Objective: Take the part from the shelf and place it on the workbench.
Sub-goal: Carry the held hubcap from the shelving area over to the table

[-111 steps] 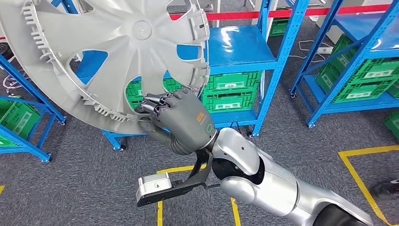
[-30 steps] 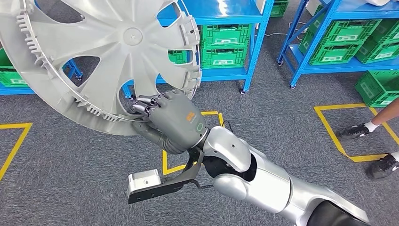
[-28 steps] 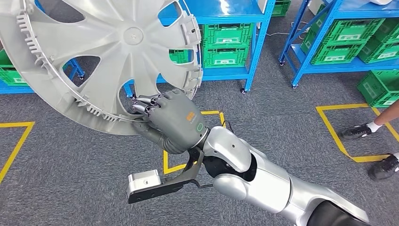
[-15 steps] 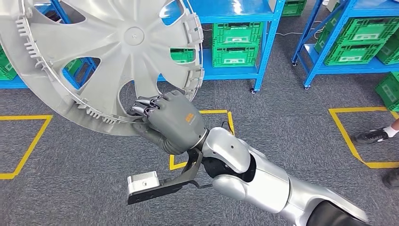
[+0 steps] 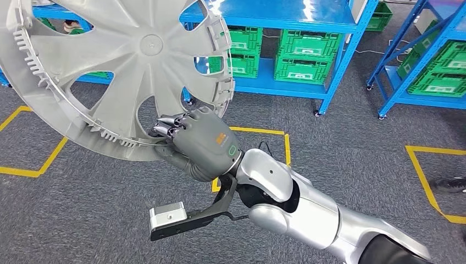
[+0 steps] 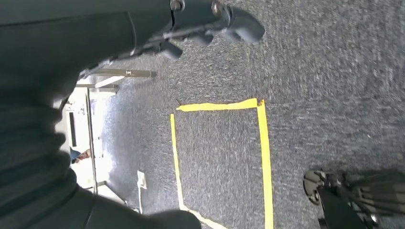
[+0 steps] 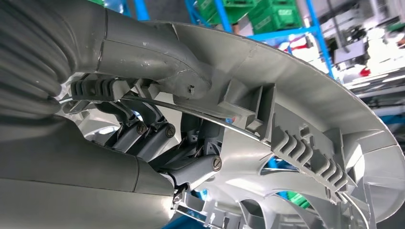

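The part is a large grey plastic wheel cover [image 5: 126,60], held up with its ribbed back side toward me, in the upper left of the head view. My right hand [image 5: 200,144] grips its lower rim, fingers curled over the edge and through a spoke opening. The right wrist view shows the rim [image 7: 296,95] close up, with my thumb [image 7: 153,57] pressed on one side and the darker fingers [image 7: 143,138] hooked behind its wire ring. My left hand [image 6: 57,119] hangs over grey carpet, with fingers [image 6: 229,21] spread and nothing in them.
Blue shelves [image 5: 308,16] with green crates [image 5: 302,55] stand ahead and to the right. Yellow tape squares [image 5: 264,132] mark the grey carpet. A person's shoe [image 5: 448,184] is at the right edge. A dark wheeled base [image 6: 353,191] stands on the floor near my left side.
The whole scene has slid to the right as the camera turns left. My right hand keeps the same grip on the wheel cover, which stays in place in the picture.
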Available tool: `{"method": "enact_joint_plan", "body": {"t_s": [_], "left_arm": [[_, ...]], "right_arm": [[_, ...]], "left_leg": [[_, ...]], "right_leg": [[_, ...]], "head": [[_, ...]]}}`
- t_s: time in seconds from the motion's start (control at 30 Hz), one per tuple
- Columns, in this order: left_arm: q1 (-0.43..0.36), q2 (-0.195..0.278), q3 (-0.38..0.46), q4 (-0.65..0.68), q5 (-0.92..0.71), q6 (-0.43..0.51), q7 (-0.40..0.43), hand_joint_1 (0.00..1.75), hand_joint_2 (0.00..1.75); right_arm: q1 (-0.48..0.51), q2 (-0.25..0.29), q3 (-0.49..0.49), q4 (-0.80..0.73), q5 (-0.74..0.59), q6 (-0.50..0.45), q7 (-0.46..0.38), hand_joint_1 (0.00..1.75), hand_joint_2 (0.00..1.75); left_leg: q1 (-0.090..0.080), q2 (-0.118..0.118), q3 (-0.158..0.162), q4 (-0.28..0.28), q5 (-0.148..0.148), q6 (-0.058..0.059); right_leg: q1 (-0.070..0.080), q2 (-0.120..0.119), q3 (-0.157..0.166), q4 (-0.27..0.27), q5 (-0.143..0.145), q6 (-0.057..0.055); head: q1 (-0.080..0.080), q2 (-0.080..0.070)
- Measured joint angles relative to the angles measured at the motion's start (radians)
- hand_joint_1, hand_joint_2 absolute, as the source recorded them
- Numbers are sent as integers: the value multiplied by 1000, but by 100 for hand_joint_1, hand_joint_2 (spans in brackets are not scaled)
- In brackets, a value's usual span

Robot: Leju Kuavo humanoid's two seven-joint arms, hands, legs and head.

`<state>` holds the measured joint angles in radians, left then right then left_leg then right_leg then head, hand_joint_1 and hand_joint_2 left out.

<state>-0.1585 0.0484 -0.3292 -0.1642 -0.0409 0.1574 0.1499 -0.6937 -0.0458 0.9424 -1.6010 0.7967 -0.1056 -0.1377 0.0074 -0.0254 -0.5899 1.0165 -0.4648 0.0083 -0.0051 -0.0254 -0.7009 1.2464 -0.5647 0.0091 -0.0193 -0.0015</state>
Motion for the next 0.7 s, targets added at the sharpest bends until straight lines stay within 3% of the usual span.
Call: {"method": "enact_joint_plan", "body": {"t_s": [0.03, 0.13, 0.2, 0.27, 0.3, 0.37, 0.47, 0.53, 0.57, 0.63, 0.7], "left_arm": [[2, 0, 0, 0, 3, 3, -3, 0, 175], [6, 0, 0, 0, 4, 4, -5, 0, 175], [6, -1, 0, 0, 5, 5, -6, 0, 175], [10, -2, 0, 0, 6, 7, -8, 0, 175], [12, 0, 0, 0, 6, 8, -8, 0, 175], [17, 0, 0, 0, 6, 8, -8, 0, 175], [16, -2, 0, 0, 8, 9, -8, 0, 175], [18, -2, 0, 0, 10, 9, -9, 0, 175], [21, -2, 0, 0, 11, 9, -10, 0, 175], [24, -1, 0, 1, 12, 10, -16, 0, 175], [24, 0, 0, 0, 14, 10, -23, 0, 175]], "right_arm": [[0, -2, 0, 0, -1, 1, -3, 175, 175], [1, -4, 1, 0, -2, 1, -3, 175, 175], [0, -5, 1, 0, -2, 1, -4, 175, 175], [0, -6, 1, -1, -2, 1, -4, 175, 175], [-1, -7, 1, -2, -2, 1, -4, 175, 175], [-1, -6, 2, -2, -2, 1, -3, 175, 175], [-1, -6, 3, -4, -2, 0, -5, 175, 175], [5, -6, 4, -5, -3, -1, -6, 175, 175], [9, -6, 5, -7, -3, -1, -7, 175, 175], [14, -6, 7, -12, -3, -1, -7, 175, 175], [14, -7, 9, -18, -2, -1, -7, 175, 175]], "left_leg": [[0, -18, -9, 3, 6, 3], [0, -30, -13, 6, 7, 1], [0, -46, -19, 10, 9, -5], [3, -76, -30, 12, 17, -23], [4, -88, -36, 12, 21, -33], [2, -66, -51, 33, 6, -45], [4, 4, -123, 193, -82, -58], [8, 17, -152, 269, -107, -65], [9, 21, -139, 256, -94, -67], [11, 48, -64, 129, -40, -67], [7, 78, -2, 19, -8, -57]], "right_leg": [[-1, 20, -20, 55, -24, 1], [-1, 22, 4, 14, 4, -2], [-1, 41, 50, -75, 35, -7], [1, 64, 104, -183, 68, -18], [-1, 65, 113, -208, 74, -25], [-5, 44, 117, -220, 83, -39], [-5, 10, 116, -226, 89, -48], [-4, -13, 114, -226, 88, -49], [-4, -25, 114, -225, 88, -48], [-4, -46, 114, -222, 86, -44], [1, -64, 115, -219, 83, -34]], "head": [[0, 0], [1, 0], [0, 0], [0, 0], [0, 0], [-5, 0], [-15, 0], [-15, 0], [-15, 0], [-15, 0], [-15, 0]]}}
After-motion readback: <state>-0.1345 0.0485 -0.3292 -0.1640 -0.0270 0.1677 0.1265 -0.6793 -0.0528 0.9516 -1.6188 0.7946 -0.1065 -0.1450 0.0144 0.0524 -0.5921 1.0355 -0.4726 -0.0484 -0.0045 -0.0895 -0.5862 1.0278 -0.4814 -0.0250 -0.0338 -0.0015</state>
